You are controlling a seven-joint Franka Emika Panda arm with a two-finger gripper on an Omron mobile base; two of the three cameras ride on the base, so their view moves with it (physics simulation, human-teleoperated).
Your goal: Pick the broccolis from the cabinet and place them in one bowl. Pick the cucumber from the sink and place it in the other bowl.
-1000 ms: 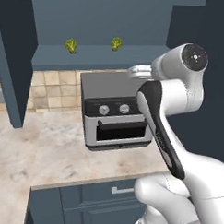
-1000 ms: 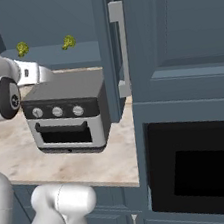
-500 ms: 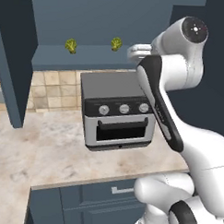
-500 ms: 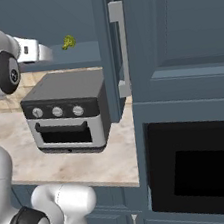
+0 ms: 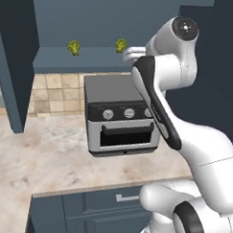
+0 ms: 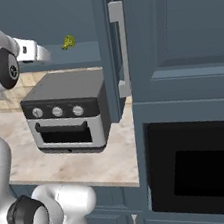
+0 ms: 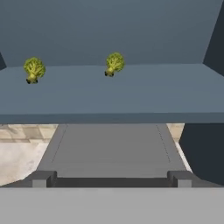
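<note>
Standing behind the robot, I saw the gripper (image 7: 109, 177) raised level with the shelf of the open cabinet (image 5: 92, 60), its fingers (image 7: 41, 178) spread wide with nothing between them, ready, I judged, to take a floret. Below it, on the counter (image 5: 35, 153), sat the toaster oven (image 5: 118, 113), so the hand had to reach in above it. Farther back, both broccolis (image 7: 114, 63) stood on the shelf, well apart, the right one nearer the hand's line and likely first.
</note>
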